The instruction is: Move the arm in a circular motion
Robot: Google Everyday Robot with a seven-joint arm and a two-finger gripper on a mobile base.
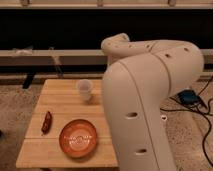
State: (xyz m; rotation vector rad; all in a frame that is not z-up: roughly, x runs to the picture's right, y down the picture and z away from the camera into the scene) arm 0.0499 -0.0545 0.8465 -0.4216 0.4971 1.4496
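Note:
The cream-white arm [145, 100] of thick tubular segments with dark screw holes fills the right half of the camera view, very close to the lens. Its elbow [117, 47] curves over the right part of the wooden table [60, 95]. The gripper is hidden behind the arm's own segments.
On the table stand a clear plastic cup [84, 89], an orange-red bowl [78, 137] and a dark red-brown snack [46, 121] at the left. Cables and a blue object [189, 97] lie on the floor at the right. A low wooden rail and dark wall run behind.

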